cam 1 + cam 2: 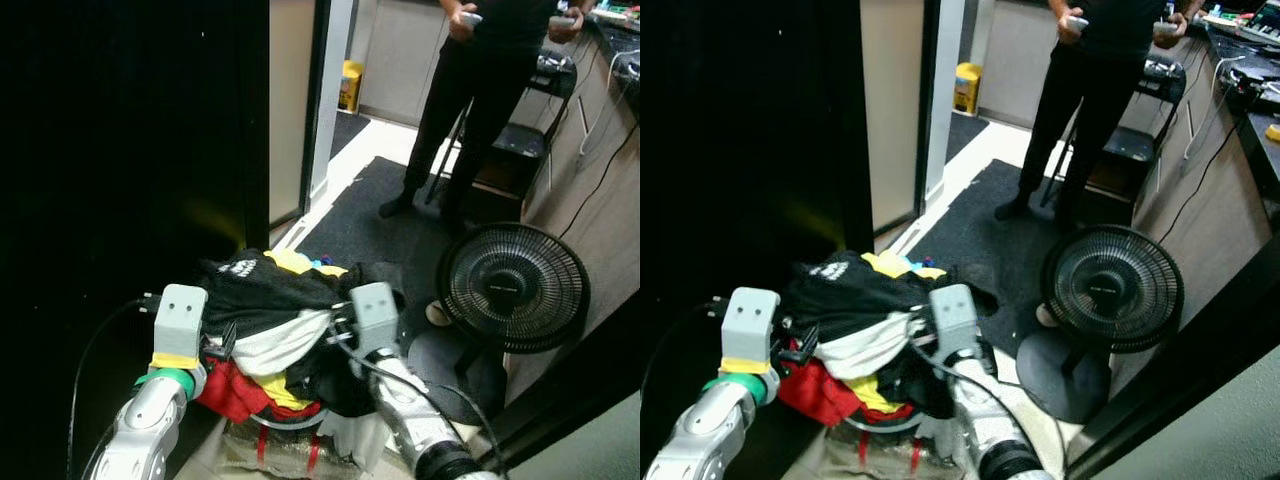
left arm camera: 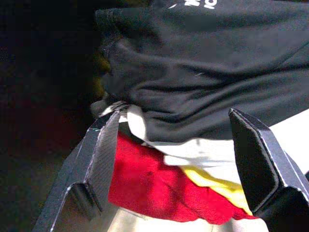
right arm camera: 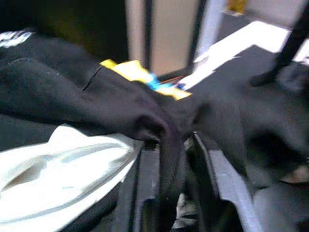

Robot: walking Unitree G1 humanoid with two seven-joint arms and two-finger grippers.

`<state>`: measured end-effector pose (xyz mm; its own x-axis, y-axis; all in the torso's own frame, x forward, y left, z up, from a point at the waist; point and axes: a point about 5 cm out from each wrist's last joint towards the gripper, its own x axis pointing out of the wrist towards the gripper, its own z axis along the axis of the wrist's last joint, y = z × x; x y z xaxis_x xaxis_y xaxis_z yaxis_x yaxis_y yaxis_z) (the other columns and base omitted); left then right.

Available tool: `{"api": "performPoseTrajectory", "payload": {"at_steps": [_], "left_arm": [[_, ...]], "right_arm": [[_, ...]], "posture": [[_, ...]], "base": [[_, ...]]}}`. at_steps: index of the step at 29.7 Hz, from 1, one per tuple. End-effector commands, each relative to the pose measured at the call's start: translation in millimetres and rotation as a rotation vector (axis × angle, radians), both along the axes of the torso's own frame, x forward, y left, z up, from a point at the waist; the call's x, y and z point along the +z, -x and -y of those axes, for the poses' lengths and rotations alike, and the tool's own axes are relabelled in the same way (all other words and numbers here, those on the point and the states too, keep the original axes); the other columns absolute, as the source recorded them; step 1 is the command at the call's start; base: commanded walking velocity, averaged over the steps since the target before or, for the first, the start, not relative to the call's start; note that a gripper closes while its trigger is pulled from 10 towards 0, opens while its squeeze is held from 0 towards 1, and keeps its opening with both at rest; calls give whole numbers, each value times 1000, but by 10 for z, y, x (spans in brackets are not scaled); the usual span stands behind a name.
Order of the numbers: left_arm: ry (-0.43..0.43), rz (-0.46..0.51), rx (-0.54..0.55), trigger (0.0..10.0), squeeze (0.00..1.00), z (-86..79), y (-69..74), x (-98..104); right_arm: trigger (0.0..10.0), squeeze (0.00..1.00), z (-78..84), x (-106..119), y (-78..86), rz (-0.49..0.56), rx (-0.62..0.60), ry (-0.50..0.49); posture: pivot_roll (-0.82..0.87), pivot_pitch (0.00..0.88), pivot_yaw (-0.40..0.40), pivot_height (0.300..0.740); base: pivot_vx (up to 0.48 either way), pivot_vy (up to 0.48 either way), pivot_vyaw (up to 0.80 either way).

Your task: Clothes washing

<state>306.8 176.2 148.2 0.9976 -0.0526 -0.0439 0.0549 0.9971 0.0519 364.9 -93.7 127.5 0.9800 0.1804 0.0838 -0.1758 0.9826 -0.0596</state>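
Dark carpet [image 1: 345,225] is covering the floor ahead, with a pale strip of flooring running beside it toward a doorway. Nearest the camera, a pile of clothes [image 1: 275,335] is sitting heaped on a clear basket [image 1: 270,448] between the two arms. The left gripper [image 2: 174,150] is positioned at the pile's left side, its fingers [image 2: 99,154] standing wide apart around red, white and yellow fabric under a black shirt [image 2: 203,82], not closing on any of it. The right gripper [image 3: 176,179] is working at the pile's right side, its fingers drawn close together and pinching a fold of black garment [image 3: 164,125] between them. A white cloth [image 1: 275,345] is hanging from the middle of the pile, with a red garment [image 1: 235,390] beneath it. Just beyond, to the right, a black floor fan [image 1: 512,288] is standing on the carpet. Farther back, a person [image 1: 470,90] in dark clothes is standing by a black chair [image 1: 525,140], holding a device in each hand.
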Motion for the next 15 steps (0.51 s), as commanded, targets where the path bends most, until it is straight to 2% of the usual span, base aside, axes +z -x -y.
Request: {"api": "performPoseTrajectory", "payload": {"at_steps": [1, 3, 4, 5, 6, 9, 11, 12, 15], "left_arm": [[-4, -33, -12, 10000, 0, 21, 4, -68], [-3, -33, -15, 10000, 0, 27, -3, -67], [-3, -33, -15, 10000, 0, 27, -3, -67], [-3, -33, -16, 10000, 0, 30, -6, -67], [-3, -33, -16, 10000, 0, 30, -6, -67], [-3, -33, -19, 10000, 0, 37, -11, -68], [-3, -33, -19, 10000, 0, 37, -11, -68], [-3, -33, -21, 10000, 0, 39, -17, -67], [-4, -32, -25, 10000, 0, 41, -25, -63]], "right_arm": [[10000, 1000, 103, -59, 20, -22, -63, -15], [10000, 1000, 338, -24, 6, -5, -198, -23], [10000, 1000, 338, -24, 6, -5, -198, -23], [10000, 1000, 428, -8, -1, 1, -251, -23], [10000, 1000, 428, -8, -1, 1, -251, -23], [10000, 1000, 572, 21, -14, 8, -338, -3], [10000, 1000, 572, 21, -14, 8, -338, -3], [10000, 0, 654, 25, -22, 3, -371, 3], [10000, 0, 744, 29, -32, -8, -395, 11]], "posture": [[17, 198, -8, 740], [13, 195, -8, 740], [13, 195, -8, 740], [13, 195, -8, 740], [13, 195, -8, 740], [10, 192, -5, 740], [10, 192, -5, 740], [9, 186, -2, 740], [10, 185, -1, 740]], "base": [[0, 0, 0], [0, 0, 0], [0, 0, 0], [0, 0, 0], [0, 0, 0], [0, 0, 0], [0, 0, 0], [0, 0, 0], [0, 0, 0]]}}
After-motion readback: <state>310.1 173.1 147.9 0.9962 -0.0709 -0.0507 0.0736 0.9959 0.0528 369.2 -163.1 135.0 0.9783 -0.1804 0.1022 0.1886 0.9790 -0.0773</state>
